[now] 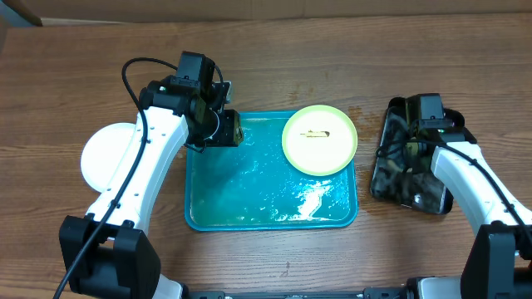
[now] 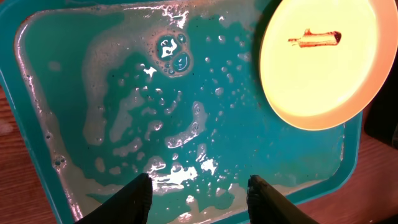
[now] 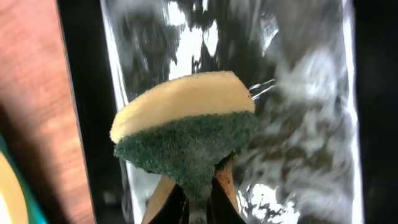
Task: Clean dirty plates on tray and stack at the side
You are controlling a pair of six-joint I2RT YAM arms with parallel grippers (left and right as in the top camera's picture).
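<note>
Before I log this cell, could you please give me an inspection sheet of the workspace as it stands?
Surface: brown wood-grain table.
Job's things: large teal rectangular plastic tray, wet and sudsy; pale yellow-green round plate with a brown smear, at the tray's far-right corner; white round plate on the table left of the tray, partly under the left arm.
Also for the job: black rectangular tray, wet and sudsy, right of the teal tray.
Grippers: left gripper open and empty over the tray; right gripper shut on a yellow-and-green sponge over the black tray.
Cables: black cable looping off the left arm.
Surroundings: nothing seen.
</note>
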